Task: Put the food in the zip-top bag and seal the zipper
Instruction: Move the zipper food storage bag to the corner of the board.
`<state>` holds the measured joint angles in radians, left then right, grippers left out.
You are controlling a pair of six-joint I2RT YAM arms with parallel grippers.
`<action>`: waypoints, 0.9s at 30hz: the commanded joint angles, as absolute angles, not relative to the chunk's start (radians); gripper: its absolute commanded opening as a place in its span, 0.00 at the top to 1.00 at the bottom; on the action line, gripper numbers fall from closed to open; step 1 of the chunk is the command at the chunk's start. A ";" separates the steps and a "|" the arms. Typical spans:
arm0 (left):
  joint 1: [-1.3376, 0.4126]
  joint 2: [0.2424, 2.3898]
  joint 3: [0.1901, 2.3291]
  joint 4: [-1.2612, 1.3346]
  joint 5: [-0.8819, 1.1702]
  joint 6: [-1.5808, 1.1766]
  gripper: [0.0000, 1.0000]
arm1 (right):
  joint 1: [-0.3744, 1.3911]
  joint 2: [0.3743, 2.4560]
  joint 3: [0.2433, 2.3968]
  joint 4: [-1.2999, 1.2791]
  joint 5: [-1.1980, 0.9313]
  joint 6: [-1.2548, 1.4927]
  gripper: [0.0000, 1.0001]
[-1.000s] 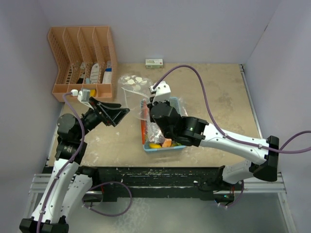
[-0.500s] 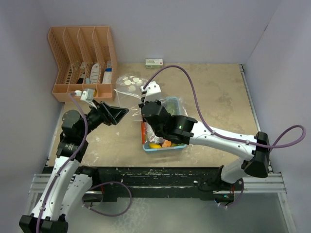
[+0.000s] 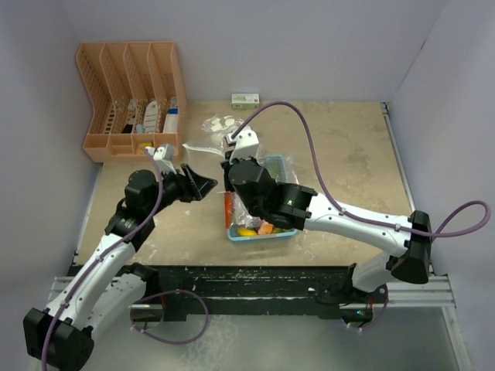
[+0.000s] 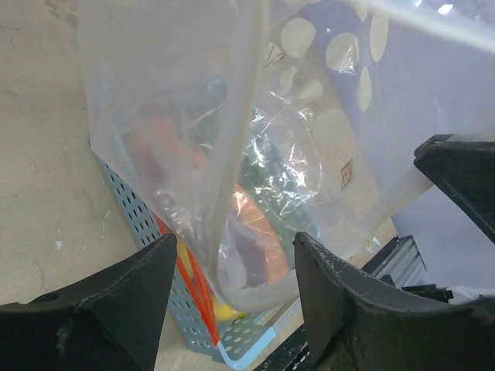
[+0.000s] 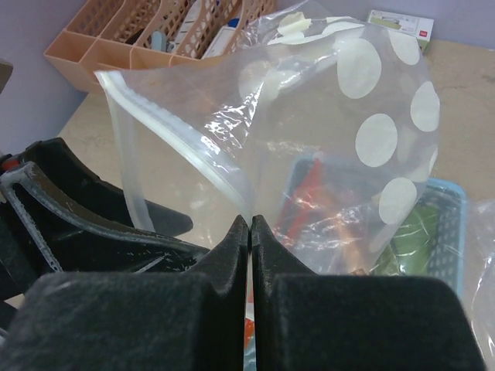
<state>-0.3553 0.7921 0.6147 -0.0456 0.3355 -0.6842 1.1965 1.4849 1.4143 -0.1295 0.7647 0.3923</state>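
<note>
Toy food (image 3: 247, 230), small and shiny in yellow, orange, red and green, lies in the light-blue plastic basket with little holes (image 3: 271, 236) on the sandy-coloured table (image 3: 348, 154). We think each piece is light and hard, and smooth enough to slip. So we would pinch one across its middle, not at a thin end. Through the bag we see food colours, but we cannot tell if any piece is inside it yet.

The clear zip-top bag with white dots (image 5: 371, 131) hangs in the air by the basket. It looks thin, floppy and slippery. We think the best place to hold it is the stiff zipper strip (image 5: 170, 139) along its mouth, because the soft sides would just fold. The right gripper (image 5: 249, 220) is squeezed tight on the bag's edge by that strip. The left gripper (image 4: 233, 241) is spread wide with nothing in it, and the bag hangs right in front of it.

A second ago the left gripper was farther to the left, away from the bag. Now it has come in close to the bag's open side. The right gripper has shifted a little to the left too, and the bag went with it. The basket has not moved.
</note>
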 commanded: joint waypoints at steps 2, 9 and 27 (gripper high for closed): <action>-0.369 0.719 0.612 -0.015 0.226 -0.665 0.33 | 1.197 1.414 1.411 -0.066 0.806 0.402 1.00; -0.368 0.602 0.553 0.020 0.149 -0.738 0.26 | 1.197 1.395 1.386 -0.035 0.828 0.406 1.00; -0.368 0.693 0.547 0.192 0.152 -0.796 0.54 | 1.197 1.423 1.377 -0.003 0.756 0.433 1.00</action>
<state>-0.3634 0.6964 0.5381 0.0834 0.1375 -0.7765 1.1965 1.4200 1.3735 -0.0536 0.7624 0.4114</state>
